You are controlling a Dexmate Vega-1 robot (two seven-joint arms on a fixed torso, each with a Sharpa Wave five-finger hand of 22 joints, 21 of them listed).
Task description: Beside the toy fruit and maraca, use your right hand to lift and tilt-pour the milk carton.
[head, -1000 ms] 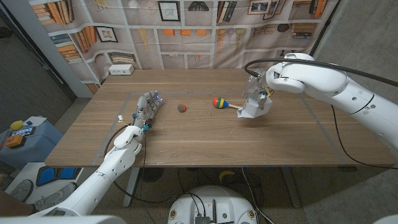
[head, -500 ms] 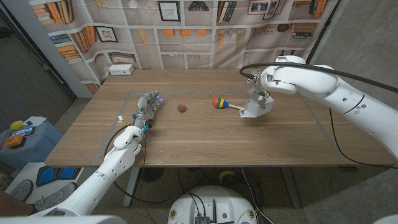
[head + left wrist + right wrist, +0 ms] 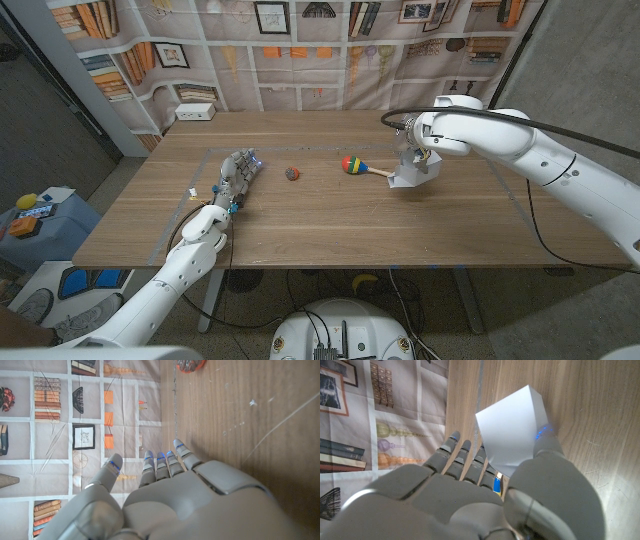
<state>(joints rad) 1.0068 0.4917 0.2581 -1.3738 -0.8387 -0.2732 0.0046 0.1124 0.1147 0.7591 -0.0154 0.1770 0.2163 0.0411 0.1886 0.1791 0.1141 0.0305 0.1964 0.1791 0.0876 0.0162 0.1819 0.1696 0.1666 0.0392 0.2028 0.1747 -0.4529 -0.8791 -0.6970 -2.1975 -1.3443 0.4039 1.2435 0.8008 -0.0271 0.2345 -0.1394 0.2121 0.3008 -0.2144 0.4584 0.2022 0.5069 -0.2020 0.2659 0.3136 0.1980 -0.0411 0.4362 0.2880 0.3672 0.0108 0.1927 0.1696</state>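
White milk carton (image 3: pixel 512 435) — in right hand (image 3: pixel 470 495)

Matt white milk carton (image 3: pixel 512 430), grained wooden table (image 3: pixel 330 225).

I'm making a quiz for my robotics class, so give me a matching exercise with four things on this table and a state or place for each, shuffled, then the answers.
Column one:
1. milk carton
2. maraca
3. toy fruit
4. left robot hand

Column two:
A. holds nothing, near the table's left side
B. small and round, alone mid-table
C. white, tilted, held by the right robot hand
D. striped head, lying on its side

Pairs: 1-C, 2-D, 3-B, 4-A
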